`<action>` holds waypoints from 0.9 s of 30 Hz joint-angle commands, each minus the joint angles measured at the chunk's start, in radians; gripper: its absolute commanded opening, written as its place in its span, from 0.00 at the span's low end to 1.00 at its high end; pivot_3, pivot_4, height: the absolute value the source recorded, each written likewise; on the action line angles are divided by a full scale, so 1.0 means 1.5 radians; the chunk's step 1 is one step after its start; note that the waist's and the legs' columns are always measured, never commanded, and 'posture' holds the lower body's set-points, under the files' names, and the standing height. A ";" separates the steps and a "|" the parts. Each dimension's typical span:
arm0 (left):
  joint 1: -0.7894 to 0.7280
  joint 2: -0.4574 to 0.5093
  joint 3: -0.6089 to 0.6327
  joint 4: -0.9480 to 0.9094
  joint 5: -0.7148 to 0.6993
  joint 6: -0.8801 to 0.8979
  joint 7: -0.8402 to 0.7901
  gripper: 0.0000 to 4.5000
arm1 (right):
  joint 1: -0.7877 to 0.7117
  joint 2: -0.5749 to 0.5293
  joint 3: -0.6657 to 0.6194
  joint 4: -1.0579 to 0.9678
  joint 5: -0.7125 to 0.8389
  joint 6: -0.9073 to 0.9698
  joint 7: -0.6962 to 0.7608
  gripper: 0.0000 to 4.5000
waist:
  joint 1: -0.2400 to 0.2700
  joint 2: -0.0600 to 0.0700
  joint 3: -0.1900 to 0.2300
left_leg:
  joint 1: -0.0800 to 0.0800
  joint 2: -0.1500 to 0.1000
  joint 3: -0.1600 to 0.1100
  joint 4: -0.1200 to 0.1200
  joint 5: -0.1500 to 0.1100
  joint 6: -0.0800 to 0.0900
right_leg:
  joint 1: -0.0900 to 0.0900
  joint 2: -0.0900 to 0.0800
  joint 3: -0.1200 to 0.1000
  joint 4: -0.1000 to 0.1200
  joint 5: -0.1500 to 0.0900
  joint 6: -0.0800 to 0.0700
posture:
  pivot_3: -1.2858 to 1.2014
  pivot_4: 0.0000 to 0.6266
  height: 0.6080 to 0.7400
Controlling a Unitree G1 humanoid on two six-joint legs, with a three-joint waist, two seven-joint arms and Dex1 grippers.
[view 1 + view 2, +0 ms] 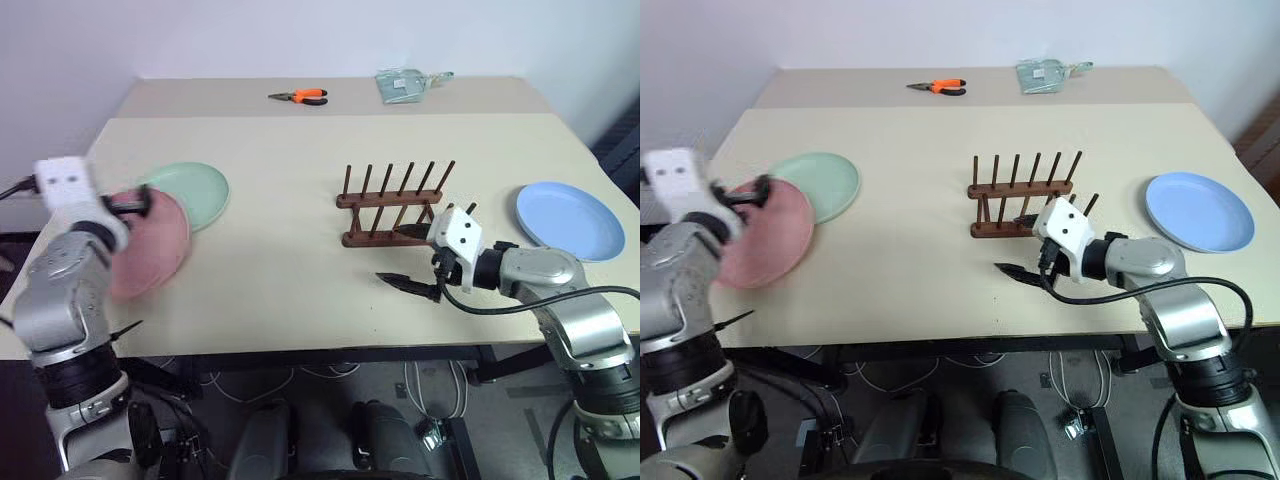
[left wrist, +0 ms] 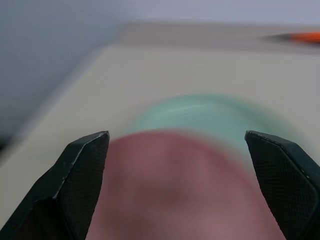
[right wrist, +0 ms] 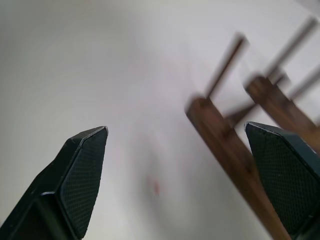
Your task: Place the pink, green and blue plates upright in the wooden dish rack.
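Starting with the pink plate [image 1: 150,250], I see it at the table's [image 1: 300,290] left near edge, lapped over the green plate [image 1: 195,190] behind it, with my left gripper [image 2: 175,150] spread wide and aimed across its rim, touching nothing. For a clean pickup I judge I should bring one finger under the overhanging rim and the other on top, pinch well in from the lip, then lift it without dragging the green one. The blue plate [image 1: 570,220] lies flat and alone at the far right. The wooden dish rack [image 1: 395,205] stands mid-table with every slot between its pegs bare. My right gripper [image 1: 405,258] hangs open just beside the rack's near rail, holding nothing. Orange-handled pliers [image 1: 300,96] and a clear packet [image 1: 405,85] sit at the back.
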 commanded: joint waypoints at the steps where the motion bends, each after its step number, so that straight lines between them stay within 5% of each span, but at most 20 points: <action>1: 0.029 -0.011 0.056 -0.038 0.004 0.022 0.047 0.99 | -0.019 0.010 0.019 0.019 -0.004 -0.027 0.017 1.00 | 0.002 -0.001 0.000 | 0.000 0.000 0.000 0.000 0.000 0.000 | 0.000 0.000 0.000 0.000 0.000 0.000 | 0.52 0.24 1.00; 14: 0.111 -0.123 0.139 -0.096 -0.101 0.186 0.041 0.99 | 0.010 0.016 0.020 0.037 -0.004 -0.071 0.027 1.00 | 0.000 -0.002 -0.001 | 0.000 -0.002 -0.001 -0.001 0.000 -0.001 | -0.001 -0.004 0.000 0.000 0.000 0.000 | 0.52 0.24 1.00; 23: 0.085 -0.165 0.186 -0.069 -0.132 0.166 0.078 0.02 | 0.045 0.021 0.011 -0.002 0.000 -0.072 0.003 1.00 | 0.002 -0.002 -0.001 | 0.000 -0.002 0.000 -0.001 -0.001 -0.001 | -0.001 -0.004 0.000 0.000 0.000 -0.001 | 0.52 0.24 1.00; 27: 0.090 -0.150 0.147 -0.091 -0.160 0.097 0.031 0.01 | 0.045 0.024 -0.001 -0.016 0.021 -0.058 0.000 1.00 | -0.001 -0.001 -0.001 | 0.000 -0.002 0.000 -0.001 -0.001 -0.002 | -0.001 -0.005 0.000 0.000 0.000 -0.001 | 0.52 0.24 1.00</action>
